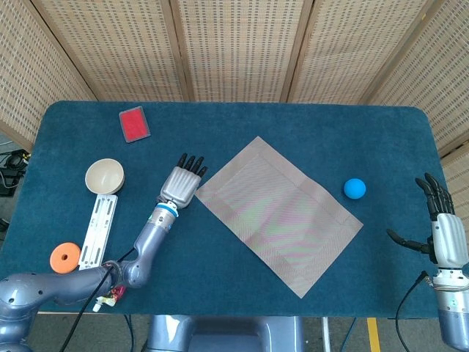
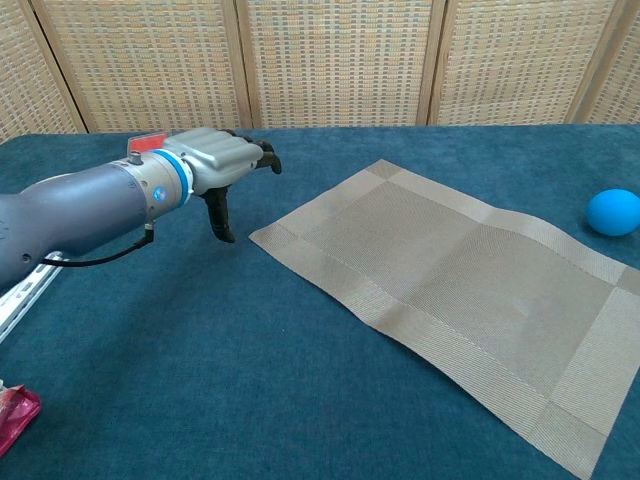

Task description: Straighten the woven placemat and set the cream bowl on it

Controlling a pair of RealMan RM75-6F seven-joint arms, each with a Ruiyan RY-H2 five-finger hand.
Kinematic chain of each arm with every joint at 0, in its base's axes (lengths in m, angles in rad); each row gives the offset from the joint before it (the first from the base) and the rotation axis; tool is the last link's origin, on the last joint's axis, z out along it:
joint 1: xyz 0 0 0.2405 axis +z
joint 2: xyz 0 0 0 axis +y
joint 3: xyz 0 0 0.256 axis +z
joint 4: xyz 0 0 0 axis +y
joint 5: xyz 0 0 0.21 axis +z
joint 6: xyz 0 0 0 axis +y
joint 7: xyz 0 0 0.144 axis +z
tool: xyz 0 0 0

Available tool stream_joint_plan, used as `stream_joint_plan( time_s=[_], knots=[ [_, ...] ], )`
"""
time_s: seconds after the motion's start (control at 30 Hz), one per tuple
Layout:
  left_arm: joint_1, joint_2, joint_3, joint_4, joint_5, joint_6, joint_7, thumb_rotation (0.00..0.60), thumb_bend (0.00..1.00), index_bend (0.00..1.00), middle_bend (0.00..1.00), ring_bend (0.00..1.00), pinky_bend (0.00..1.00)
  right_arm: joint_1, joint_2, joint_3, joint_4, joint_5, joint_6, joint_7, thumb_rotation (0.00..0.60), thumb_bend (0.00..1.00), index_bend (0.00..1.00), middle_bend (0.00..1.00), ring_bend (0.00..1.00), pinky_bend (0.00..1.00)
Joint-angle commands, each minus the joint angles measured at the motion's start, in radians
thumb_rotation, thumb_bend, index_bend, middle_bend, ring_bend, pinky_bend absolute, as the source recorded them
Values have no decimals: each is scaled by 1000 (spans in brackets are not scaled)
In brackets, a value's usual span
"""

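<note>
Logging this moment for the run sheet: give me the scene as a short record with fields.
placemat: woven beige placemat, flat, lying askew on the blue table
bowl: cream bowl, off the mat, near the table's left edge
left hand: left hand, holding nothing, beside the mat's left corner
right hand: right hand, fingers apart, at the right edge
nearby: blue ball, red card

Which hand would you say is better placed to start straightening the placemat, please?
Probably the left hand: it hovers open right beside the placemat's near-left corner. The right hand sits at the table's far right edge, well away from the mat.
</note>
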Motion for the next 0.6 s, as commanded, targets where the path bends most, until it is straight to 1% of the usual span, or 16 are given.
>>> stream_joint_plan(
  time_s=[0.03,0.17,0.33,0.6],
  knots=[
    [-33,-43,2,59,-11,-12,-1,600,61,128,0,0,0,0,4,-1,-2,-3,0,8,600,223,114,0,0,0],
    [-59,-81,5,123,-36,-30,0,600,62,128,0,0,0,1,5,-2,-2,-5,2,16,600,223,114,0,0,0],
    [-84,-117,15,183,-40,-43,0,600,63,128,0,0,0,3,9,-1,2,2,-6,29,600,223,114,0,0,0],
    [-113,-160,23,251,-47,-69,-2,600,66,128,0,0,0,1,13,6,4,11,0,43,600,223,114,0,0,0]
  ],
)
